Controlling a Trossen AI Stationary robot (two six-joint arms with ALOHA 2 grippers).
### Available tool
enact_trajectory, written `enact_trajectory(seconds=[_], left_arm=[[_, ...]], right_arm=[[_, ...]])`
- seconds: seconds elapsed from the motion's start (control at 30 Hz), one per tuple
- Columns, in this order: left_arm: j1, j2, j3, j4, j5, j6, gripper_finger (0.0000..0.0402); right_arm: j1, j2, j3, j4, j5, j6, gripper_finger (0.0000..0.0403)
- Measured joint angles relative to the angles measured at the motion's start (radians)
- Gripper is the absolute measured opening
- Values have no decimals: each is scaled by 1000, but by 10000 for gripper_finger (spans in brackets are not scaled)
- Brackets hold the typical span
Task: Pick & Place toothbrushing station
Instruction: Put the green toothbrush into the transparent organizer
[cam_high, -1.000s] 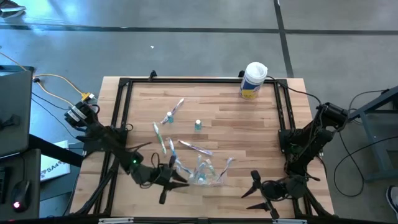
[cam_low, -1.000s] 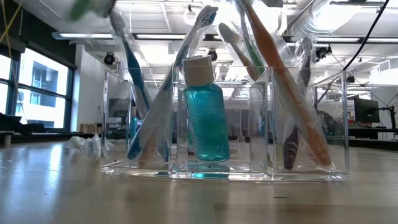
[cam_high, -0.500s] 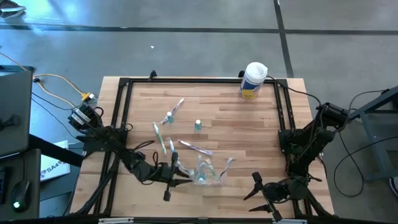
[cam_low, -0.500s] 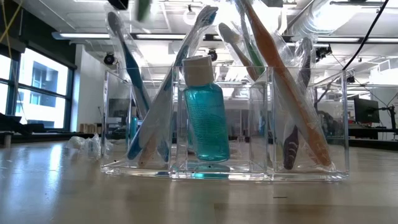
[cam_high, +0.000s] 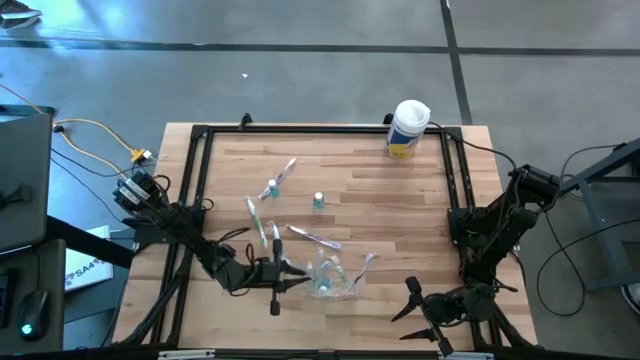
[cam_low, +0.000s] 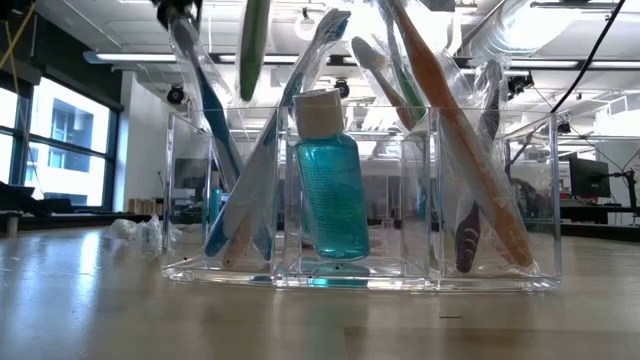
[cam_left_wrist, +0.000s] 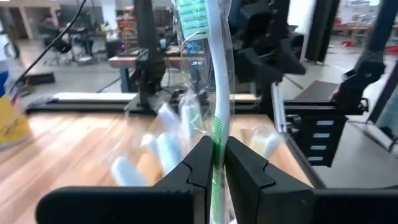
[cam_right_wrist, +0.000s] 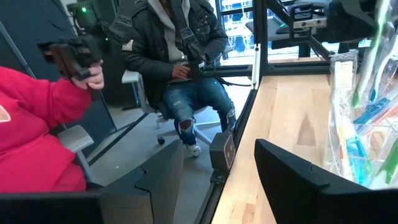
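Observation:
The clear plastic holder (cam_high: 330, 278) stands near the table's front edge. It holds several toothbrushes and a teal bottle (cam_low: 328, 190). My left gripper (cam_high: 284, 281) is just left of it, level, shut on a wrapped white-and-green toothbrush (cam_left_wrist: 217, 93). That brush's green end (cam_low: 253, 45) hangs over the holder's left compartment. Loose toothbrushes (cam_high: 283, 173) (cam_high: 314, 238) and two small teal bottles with white caps are on the wood farther back. My right gripper (cam_high: 415, 300) waits open at the front right, its fingers (cam_right_wrist: 292, 180) apart with nothing between them. My left gripper pinches the wrapped toothbrush's handle (cam_left_wrist: 216, 140) between its two fingers (cam_left_wrist: 199, 163). They come in level and lie across the handle. The brush stands nearly upright, lifted clear of the table, with its wrapper loose around it.
A white canister with a yellow label (cam_high: 407, 128) stands at the far right corner. A black frame (cam_high: 195, 180) runs round the table. Beyond the table's edge, the right wrist view shows a seated person (cam_right_wrist: 180, 56) and another in red (cam_right_wrist: 31, 130).
My left gripper has moved toward the holder, rolling its wrist. The toothbrush has swung from slanting to nearly upright. Its green end has come down over the holder's left compartment.

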Motion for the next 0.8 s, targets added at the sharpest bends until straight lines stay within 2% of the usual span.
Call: enact_trajectory(seconds=[0.13, 0.4, 0.8], left_arm=[[0, 0, -26, -20, -14, -66, 31], [-27, 0, -32, -48, -28, -78, 31], [-26, 93, -32, 18, -71, -106, 31]], right_arm=[[0, 0, 0, 0, -1, 17, 193], [0, 0, 0, 0, -1, 18, 193], [-2, 0, 0, -1, 0, 17, 193]])
